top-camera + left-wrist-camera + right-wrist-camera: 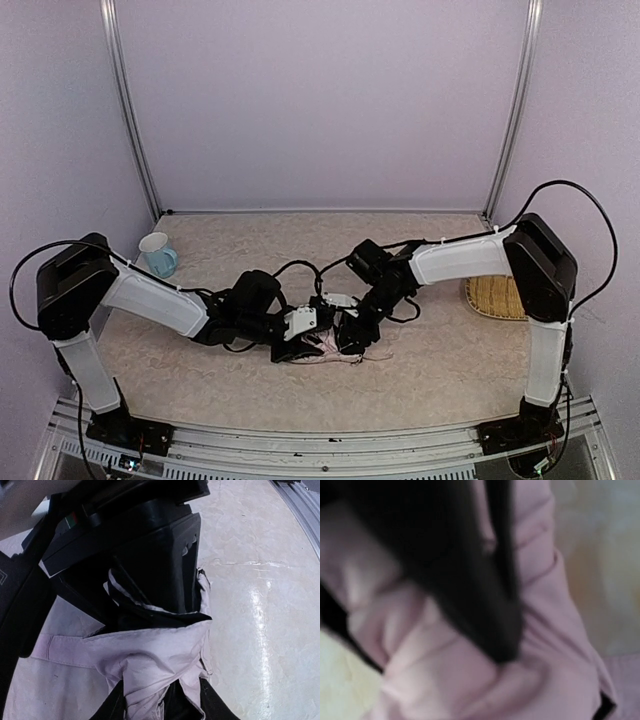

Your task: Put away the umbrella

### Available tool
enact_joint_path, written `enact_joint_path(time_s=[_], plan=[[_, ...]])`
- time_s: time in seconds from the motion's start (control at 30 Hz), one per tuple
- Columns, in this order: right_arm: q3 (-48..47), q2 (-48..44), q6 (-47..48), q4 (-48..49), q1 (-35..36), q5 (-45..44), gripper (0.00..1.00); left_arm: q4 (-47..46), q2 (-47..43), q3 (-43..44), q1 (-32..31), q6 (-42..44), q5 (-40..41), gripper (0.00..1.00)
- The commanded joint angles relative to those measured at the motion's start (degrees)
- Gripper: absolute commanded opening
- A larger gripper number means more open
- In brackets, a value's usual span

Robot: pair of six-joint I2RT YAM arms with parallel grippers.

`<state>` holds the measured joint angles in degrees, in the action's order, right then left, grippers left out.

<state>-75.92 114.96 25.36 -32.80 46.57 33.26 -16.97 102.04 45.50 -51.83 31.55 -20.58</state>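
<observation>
Well, the umbrella (pixel 328 348) lies crumpled in the middle of the counter (pixel 450 370), with both arms bent down over it. Pink cloth bunches between the left fingers (pixel 212 705) (clamped or merely straddling it, I cannot tell). The right fingers (pixel 352 330) sit among the folds; their close view is blurred, so I cannot tell their spread either.

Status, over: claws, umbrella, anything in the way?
Left claw, right claw both at umbrella, grips unclear. Fabric bunched, not stowed. Cup, woven mat off to the sides.
</observation>
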Motion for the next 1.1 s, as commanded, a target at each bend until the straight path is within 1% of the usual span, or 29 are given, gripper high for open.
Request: enact_joint_path(time_s=[0.0, 0.03, 0.1, 0.17, 0.27, 0.3, 0.33, 0.4, 0.47, 0.5, 0.57, 0.6, 0.63, 0.67, 0.7, 0.73, 0.8, 0.87, 0.97, 1.07], plan=[[5.1, -3.8, -5.3, -3.9, -0.4, -7.7, 0.42, 11.3, 4.9, -0.3, -1.0, -2.0, 1.0, 0.33], [5.8, -5.9, -5.9, -3.0, -0.5, -8.0, 0.45, 12.1, 5.6, 0.6, -1.0, -2.1, 0.6, 0.31], [7.6, -10.1, -6.7, -1.2, -0.7, -8.1, 0.55, 13.9, 7.4, 2.2, -1.2, -2.1, 0.3, 0.26], [9.9, -14.1, -7.5, -0.5, -1.0, -8.1, 0.70, 15.3, 9.4, 3.7, -1.8, -1.8, 0.8, 0.25], [12.7, -20.8, -7.8, -1.5, -2.0, -7.3, 0.71, 17.2, 11.2, 5.7, -2.8, -1.0, 2.1, 0.24], [13.6, -22.2, -7.5, -2.3, -2.6, -6.2, 0.82, 17.5, 11.4, 5.9, -2.9, -0.7, 2.3, 0.23], [14.5, -24.9, -6.9, -3.3, -3.3, -4.6, 0.90, 17.5, 11.4, 5.8, -2.9, -0.4, 2.3, 0.23], [15.5, -28.9, -5.5, -5.2, -5.4, -0.8, 0.92, 17.1, 11.1, 5.5, -3.0, 0.2, 2.5, 0.23], [15.8, -32.1, -6.6, -3.8, -8.4, -0.6, 0.93, 16.9, 10.9, 5.2, -3.1, 0.7, 2.8, 0.23], [15.7, -33.1, -9.1, -1.3, -10.2, -1.7, 0.94, 16.8, 10.8, 5.0, -3.4, 1.0, 3.0, 0.23], [14.6, -32.5, -18.5, 5.9, -13.7, -7.4, 0.93, 16.6, 10.4, 4.6, -3.9, 1.8, 3.8, 0.23], [13.2, -30.9, -25.2, 8.8, -15.0, -11.8, 0.88, 16.6, 10.4, 4.6, -4.0, 2.0, 4.1, 0.24], [11.2, -28.1, -32.6, 9.6, -15.7, -15.6, 0.80, 16.8, 10.4, 4.8, -4.2, 2.1, 4.3, 0.24], [8.1, -25.0, -35.6, 8.2, -15.8, -18.6, 0.73, 17.0, 10.4, 5.0, -4.3, 2.1, 4.5, 0.24], [5.4, -21.6, -38.1, 6.8, -15.6, -20.6, 0.68, 17.3, 10.5, 5.2, -4.4, 2.1, 4.8, 0.24], [3.6, -19.0, -39.8, 6.1, -14.9, -23.2, 0.67, 17.4, 10.5, 5.2, -4.6, 2.1, 5.1, 0.25], [1.6, -15.2, -40.8, 6.5, -12.4, -29.4, 0.67, 17.2, 10.3, 5.0, -4.7, 2.1, 5.4, 0.25], [-1.0, -11.4, -41.8, 4.9, -10.3, -33.0, 0.68, 17.0, 10.1, 4.8, -4.8, 2.0, 5.6, 0.26], [-2.9, -6.3, -43.0, 4.0, -7.7, -35.1, 0.71, 17.1, 10.1, 4.9, -5.0, 2.1, 5.9, 0.28], [-3.8, -1.6, -44.8, 3.0, -6.4, -34.1, 0.71, 17.2, 10.0, 4.8, -5.1, 2.2, 6.0, 0.29]])
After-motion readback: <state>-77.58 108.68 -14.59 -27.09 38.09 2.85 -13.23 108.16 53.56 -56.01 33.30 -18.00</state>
